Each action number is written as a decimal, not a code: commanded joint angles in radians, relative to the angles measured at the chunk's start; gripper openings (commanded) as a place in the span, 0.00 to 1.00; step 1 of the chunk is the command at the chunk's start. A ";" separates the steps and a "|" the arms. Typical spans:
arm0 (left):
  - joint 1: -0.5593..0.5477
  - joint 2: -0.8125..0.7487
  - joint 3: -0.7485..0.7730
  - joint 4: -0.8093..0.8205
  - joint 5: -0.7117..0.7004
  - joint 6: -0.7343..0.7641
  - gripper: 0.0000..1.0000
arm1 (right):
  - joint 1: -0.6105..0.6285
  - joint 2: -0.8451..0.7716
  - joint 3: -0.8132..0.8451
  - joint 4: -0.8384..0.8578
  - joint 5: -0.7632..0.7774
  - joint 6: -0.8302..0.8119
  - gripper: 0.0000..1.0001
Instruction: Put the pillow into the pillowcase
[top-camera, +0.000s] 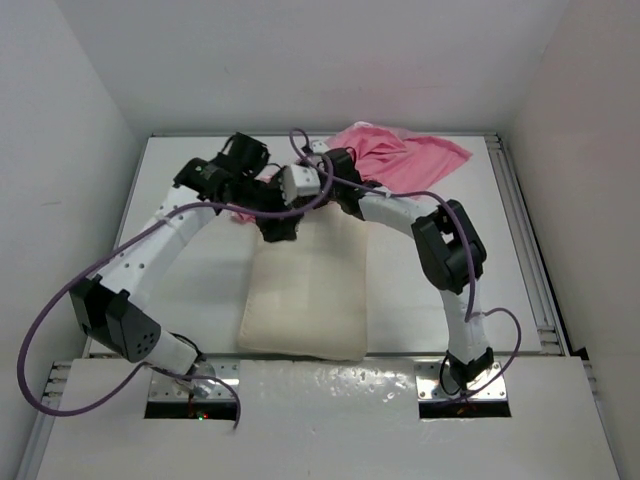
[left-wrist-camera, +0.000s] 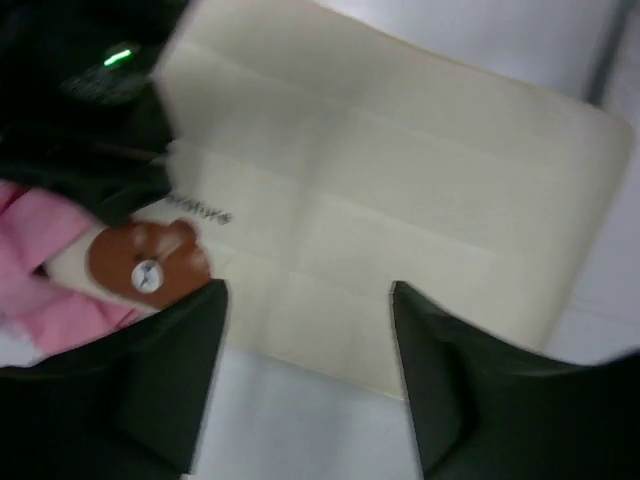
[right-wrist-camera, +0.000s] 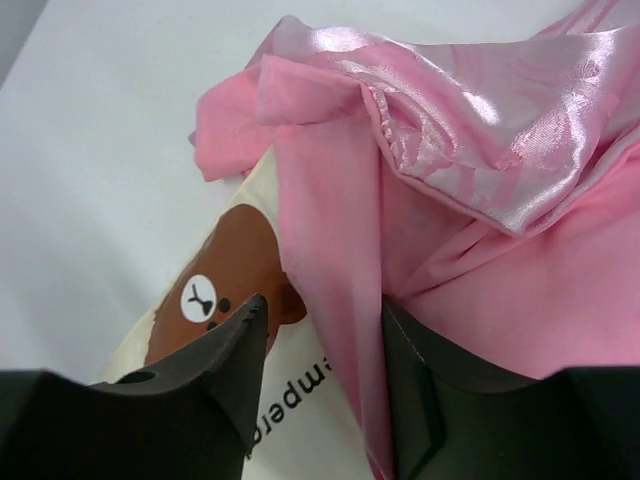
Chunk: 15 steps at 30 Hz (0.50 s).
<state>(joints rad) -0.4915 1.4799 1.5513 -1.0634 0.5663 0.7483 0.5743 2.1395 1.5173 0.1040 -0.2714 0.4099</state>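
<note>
Fingers (left-wrist-camera: 190, 370) of the left gripper (left-wrist-camera: 308, 305) are hanging spread partway over the pillow (top-camera: 305, 290), beside its brown bear mark (left-wrist-camera: 150, 262). The right gripper (right-wrist-camera: 322, 320) is sitting partly parted, a fold of the pink pillowcase (top-camera: 400, 155) running between its fingers; whether it is gripping is unclear. The cream pillow is lying mid-way across the table (top-camera: 200, 290), its far end touching the crumpled pillowcase at the far right.
</note>
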 joint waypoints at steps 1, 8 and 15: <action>0.128 0.009 -0.061 0.235 -0.099 -0.165 0.57 | -0.002 -0.088 -0.034 -0.009 -0.031 -0.006 0.49; 0.217 0.146 -0.166 0.684 -0.466 -0.306 0.73 | -0.005 -0.205 -0.037 -0.095 0.151 0.024 0.97; 0.275 0.423 0.003 0.776 -0.519 -0.320 0.85 | -0.039 -0.417 -0.153 -0.199 0.348 0.121 0.99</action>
<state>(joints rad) -0.2520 1.8511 1.4887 -0.3977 0.1070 0.4561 0.5552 1.8374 1.4036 -0.0547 -0.0448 0.4721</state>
